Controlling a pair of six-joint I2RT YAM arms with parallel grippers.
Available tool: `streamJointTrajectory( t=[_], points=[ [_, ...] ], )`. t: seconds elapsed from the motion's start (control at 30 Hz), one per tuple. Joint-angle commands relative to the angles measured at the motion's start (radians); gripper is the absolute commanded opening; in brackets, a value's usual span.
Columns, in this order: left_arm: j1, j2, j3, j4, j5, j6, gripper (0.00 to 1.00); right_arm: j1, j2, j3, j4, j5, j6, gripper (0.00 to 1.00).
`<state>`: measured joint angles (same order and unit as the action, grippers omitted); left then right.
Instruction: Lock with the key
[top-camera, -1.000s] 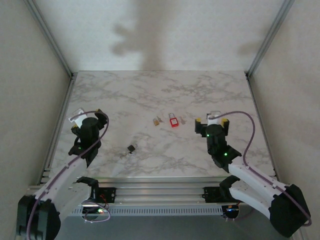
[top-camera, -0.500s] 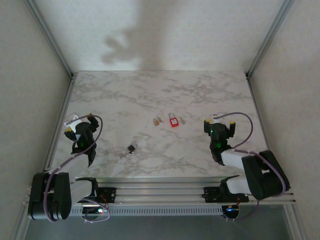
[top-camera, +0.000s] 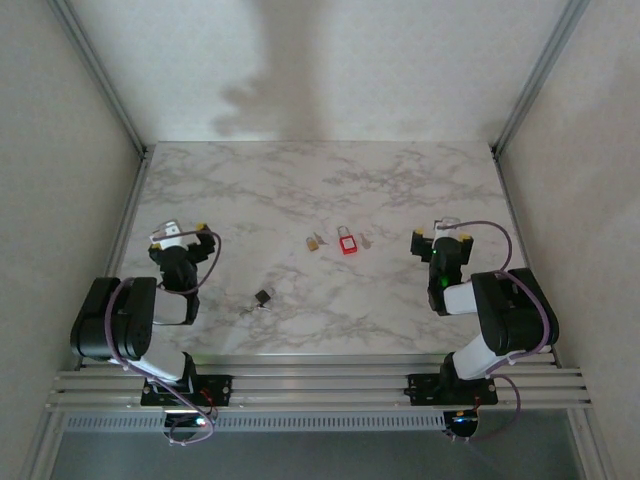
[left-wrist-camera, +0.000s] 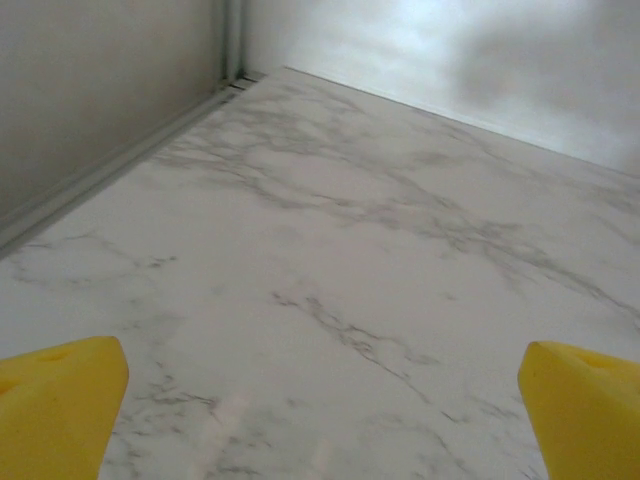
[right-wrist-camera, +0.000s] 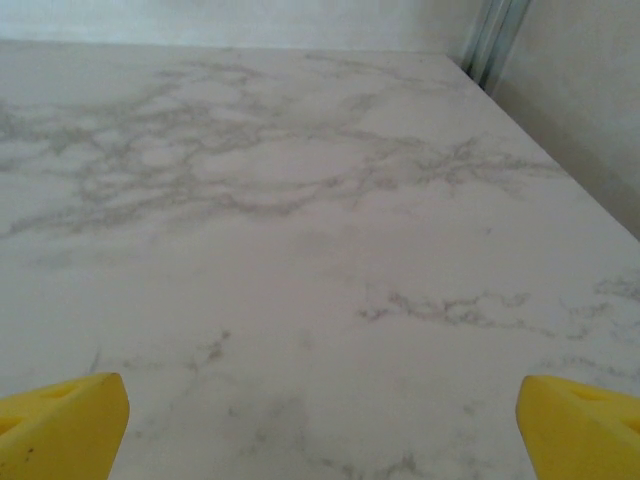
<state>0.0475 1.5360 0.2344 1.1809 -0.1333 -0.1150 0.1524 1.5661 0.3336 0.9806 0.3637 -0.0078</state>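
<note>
Red padlock: lies flat on the marble worktop, about midway between the two arms, touched by neither
Beside the padlock: a small brass-coloured piece just to its left and a pale grey piece just to its right, both apart from it; too small to tell which is the key
Dark object: nearer the front edge, left of centre, well apart from the padlock
Left arm: folded back over its base on the left side of the worktop, wrist low
Right arm: folded likewise on the right side
Left fingers: spread wide and empty; the wrist camera has a yellow tip in each lower corner, bare marble between them, and the wall corner beyond
Right fingers: spread wide and empty; bare veined marble between the yellow tips, a metal corner post at upper right
Top camera against wrist cameras: the padlock and small pieces appear from above; the wrist cameras give the gap between the tips up close
</note>
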Motion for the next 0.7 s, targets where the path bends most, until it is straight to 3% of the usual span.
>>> streamJointTrajectory(
  t=[0.0,0.67],
  points=[
    [-0.009,0.011,-0.018,0.136,0.027,0.050,0.99,-0.014,-0.012,0.022,-0.047,-0.024,0.035,0.99],
    [-0.013,0.004,-0.023,0.143,0.020,0.052,0.99,-0.041,-0.015,0.035,-0.074,-0.078,0.048,0.99]
  ],
)
